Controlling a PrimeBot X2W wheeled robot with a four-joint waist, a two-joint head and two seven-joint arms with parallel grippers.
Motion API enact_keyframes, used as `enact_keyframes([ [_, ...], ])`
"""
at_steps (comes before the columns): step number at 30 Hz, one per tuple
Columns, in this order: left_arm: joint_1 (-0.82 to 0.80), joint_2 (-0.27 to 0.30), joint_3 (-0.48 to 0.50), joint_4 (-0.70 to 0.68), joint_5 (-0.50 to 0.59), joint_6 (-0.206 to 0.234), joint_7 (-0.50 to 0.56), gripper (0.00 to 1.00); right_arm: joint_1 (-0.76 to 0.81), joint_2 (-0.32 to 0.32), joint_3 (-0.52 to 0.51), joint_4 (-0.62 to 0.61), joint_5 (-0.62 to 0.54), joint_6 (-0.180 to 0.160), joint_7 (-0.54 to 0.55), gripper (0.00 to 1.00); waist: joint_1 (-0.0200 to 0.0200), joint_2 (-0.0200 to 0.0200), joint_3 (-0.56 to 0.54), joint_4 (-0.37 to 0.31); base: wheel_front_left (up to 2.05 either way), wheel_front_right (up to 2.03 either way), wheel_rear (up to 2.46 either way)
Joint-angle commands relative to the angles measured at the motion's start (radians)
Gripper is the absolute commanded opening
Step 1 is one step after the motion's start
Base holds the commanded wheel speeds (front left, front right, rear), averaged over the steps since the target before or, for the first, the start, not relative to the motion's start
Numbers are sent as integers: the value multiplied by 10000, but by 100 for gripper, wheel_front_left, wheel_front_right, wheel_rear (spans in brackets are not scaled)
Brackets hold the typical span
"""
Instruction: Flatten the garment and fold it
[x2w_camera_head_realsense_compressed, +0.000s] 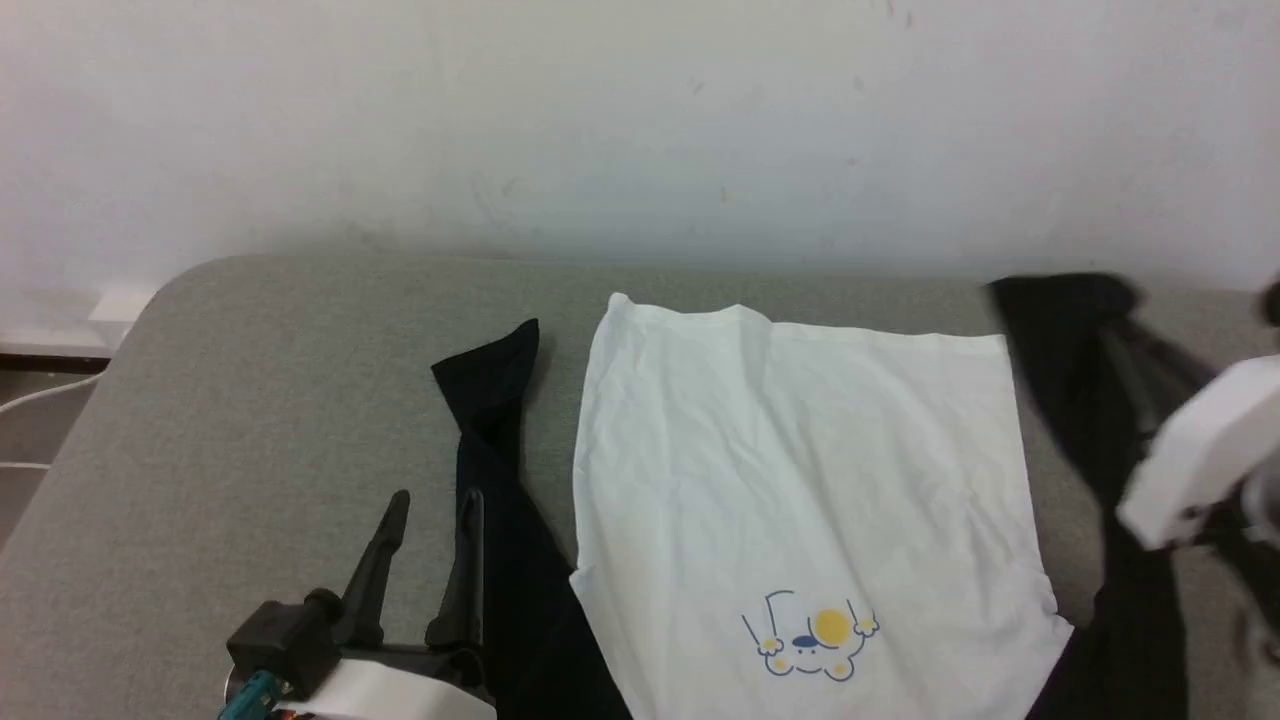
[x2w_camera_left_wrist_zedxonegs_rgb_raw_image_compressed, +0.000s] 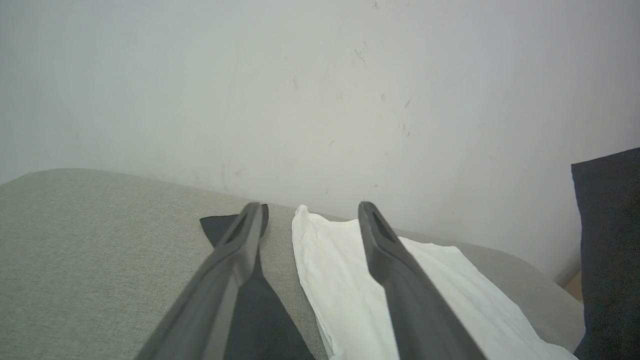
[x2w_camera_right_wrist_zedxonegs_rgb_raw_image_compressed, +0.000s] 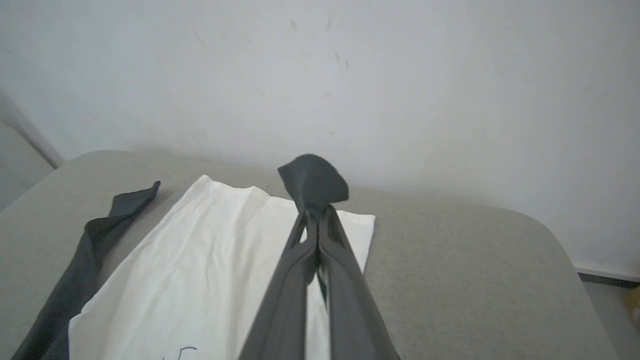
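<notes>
Garment (x2w_camera_head_realsense_compressed: 800, 480): lay face up on the grey table (x2w_camera_head_realsense_compressed: 250, 400). Its cream body was spread fairly flat with light creases, the small print (x2w_camera_head_realsense_compressed: 812, 640) at the near end and the hem toward the wall (x2w_camera_head_realsense_compressed: 640, 120).
Left-hand sleeve (x2w_camera_head_realsense_compressed: 495, 470): black. It lay on the table just beside the body's left edge, narrowed and twisted partway along, with its cuff pointing toward the wall.
Right-hand sleeve (x2w_camera_head_realsense_compressed: 1070, 340): raised off the table at the body's right side and blurred in the head view.
Right gripper (x2w_camera_right_wrist_zedxonegs_rgb_raw_image_compressed: 314, 216): closed. Its fingers were pressed together on the right-hand sleeve near the cuff, and a flap of black cloth stood out past the tips.
Left gripper (x2w_camera_head_realsense_compressed: 435, 497): open wide and holding nothing. It was poised over the left-hand sleeve, apparently touching no cloth.
Step, as judged: laying out the right-hand sleeve or carrying it across the body. The folds proper had not been made.
Risk, slip: the pinch was narrow and close to the cuff, so a quick swing could pull the cloth free and drop the sleeve in a heap.
Risk, drag: pulling the sleeve too far could tug the shoulder, rumple the flat body or slide it toward the table's right edge.
Risk, twist: the left-hand sleeve's twist would be folded in if it were not smoothed first.
Risk, snag: the spread left fingers could catch the body's edge along with the sleeve on descent.
</notes>
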Motion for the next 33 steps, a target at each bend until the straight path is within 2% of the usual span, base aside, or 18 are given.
enact_keyframes([
  [1,107,55,9,-63,-50,39,-7,100,178,430,378,-218,31,-17,82,0,2,0,-72,182,0,0,0],
  [4,111,82,-2,-115,-77,54,18,100,341,1257,1176,-265,148,-17,145,0,2,0,-28,378,0,0,0],
  [8,41,89,-47,-139,-105,71,55,100,326,1599,1965,539,145,-17,-438,0,2,0,77,764,0,0,0],
  [12,-39,87,-134,-124,-128,60,91,100,87,1638,2480,2011,671,-17,-1554,0,2,0,239,1243,0,0,0],
  [21,-225,95,-278,-42,-177,40,112,100,-1063,1642,3270,5450,704,-17,-3672,0,2,0,662,2291,0,0,0],
  [32,-433,48,-464,125,-243,21,97,100,-2181,1643,4642,8811,679,-17,-5161,0,2,0,910,2841,0,0,0],
  [33,-446,43,-479,146,-247,21,94,100,-2248,1643,4873,9041,747,-17,-5218,67,2,0,927,2853,0,0,0],
])
